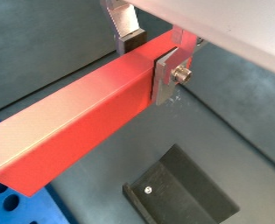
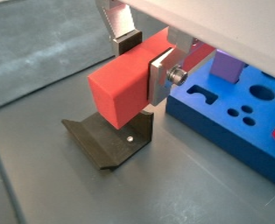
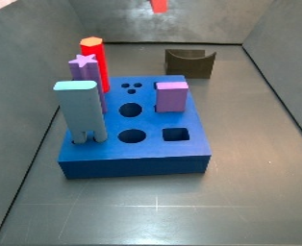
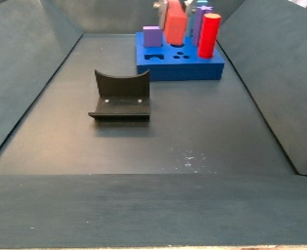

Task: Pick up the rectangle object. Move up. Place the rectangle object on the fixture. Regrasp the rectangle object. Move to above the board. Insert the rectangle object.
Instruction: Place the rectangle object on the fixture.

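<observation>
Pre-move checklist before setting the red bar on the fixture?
1. Grip: ok. The hand clamps the rectangle object near one end, a silver finger flat on each side.
2. Bar off the floor: ok, it shows high at the edge of a side view.
3. Fixture notch free: ok.
4. Bar lined up over the fixture: cannot tell; a wrist view shows it below the bar.
5. Square hole in the board free: ok.
</observation>
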### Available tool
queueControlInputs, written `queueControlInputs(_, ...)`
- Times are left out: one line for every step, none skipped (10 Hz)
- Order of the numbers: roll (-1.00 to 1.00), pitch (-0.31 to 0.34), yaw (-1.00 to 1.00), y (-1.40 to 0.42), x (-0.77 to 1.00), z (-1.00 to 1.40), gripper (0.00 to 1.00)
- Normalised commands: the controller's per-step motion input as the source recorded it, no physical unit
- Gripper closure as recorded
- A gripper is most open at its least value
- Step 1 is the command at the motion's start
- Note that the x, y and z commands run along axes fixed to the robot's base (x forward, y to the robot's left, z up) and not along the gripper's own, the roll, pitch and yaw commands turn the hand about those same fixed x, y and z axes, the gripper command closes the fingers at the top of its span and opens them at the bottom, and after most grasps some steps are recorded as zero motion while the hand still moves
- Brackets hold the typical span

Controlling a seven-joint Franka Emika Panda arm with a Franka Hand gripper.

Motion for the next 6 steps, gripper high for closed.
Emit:
queueControlInputs(-1.0,0.304,-0.13,0.14,1.0,-0.09,1.0)
queueControlInputs(-1.0,0.28,-0.14,0.12,1.0,-0.07,1.0)
queueControlInputs(-1.0,0.267,-0.16,0.11,1.0,-0.06,1.0)
queueControlInputs(-1.0,0.247,-0.18,0.1,1.0,-0.05,1.0)
queueControlInputs(-1.0,0.237,-0.18,0.1,1.0,-0.05,1.0)
queueControlInputs(-0.86,0.174,-0.18,0.09,1.0,-0.04,1.0)
